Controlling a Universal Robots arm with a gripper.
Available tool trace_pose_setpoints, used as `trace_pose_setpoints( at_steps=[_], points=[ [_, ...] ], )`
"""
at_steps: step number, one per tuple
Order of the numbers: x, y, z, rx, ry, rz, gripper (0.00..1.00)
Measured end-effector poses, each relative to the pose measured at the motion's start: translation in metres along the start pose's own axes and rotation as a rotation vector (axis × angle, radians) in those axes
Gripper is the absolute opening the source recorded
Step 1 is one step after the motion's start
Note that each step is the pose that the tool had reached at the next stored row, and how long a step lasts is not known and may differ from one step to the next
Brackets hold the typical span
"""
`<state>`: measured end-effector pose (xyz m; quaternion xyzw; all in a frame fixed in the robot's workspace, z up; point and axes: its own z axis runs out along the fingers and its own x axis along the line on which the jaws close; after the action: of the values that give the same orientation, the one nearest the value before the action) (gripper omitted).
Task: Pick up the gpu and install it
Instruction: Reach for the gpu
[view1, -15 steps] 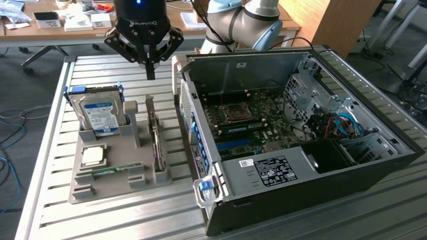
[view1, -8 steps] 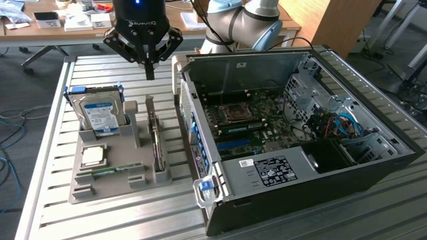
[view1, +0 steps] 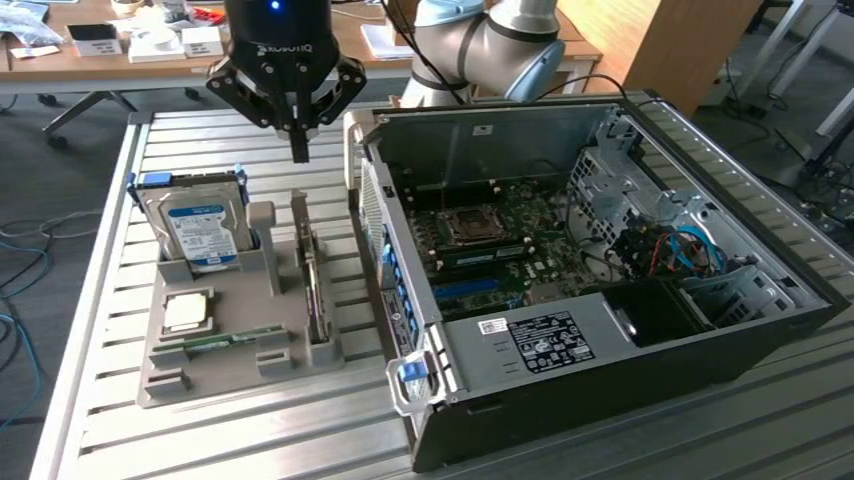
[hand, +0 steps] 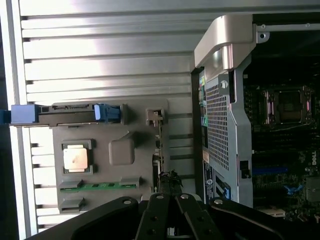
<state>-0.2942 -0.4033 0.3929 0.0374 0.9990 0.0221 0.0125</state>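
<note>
The gpu stands on its edge in a slot of the grey holder, so it shows as a thin card, close to the open computer case. In the wrist view the gpu is an edge-on strip with black parts near my fingers. My gripper hangs above the card, fingers pointing down and shut, with nothing between them. It is apart from the card. The black fingers converge over the holder's near edge in the wrist view.
The holder also carries a hard drive with a blue label, a processor chip and a green memory stick. Inside the case lies the motherboard. All of it sits on a slatted metal table. Desks stand behind.
</note>
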Motion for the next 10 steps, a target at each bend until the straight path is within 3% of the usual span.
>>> trace_pose_setpoints(
  at_steps=[10],
  points=[
    [-0.0002,-0.0099,-0.0004,0.0000,0.0000,0.000,0.11]
  ],
)
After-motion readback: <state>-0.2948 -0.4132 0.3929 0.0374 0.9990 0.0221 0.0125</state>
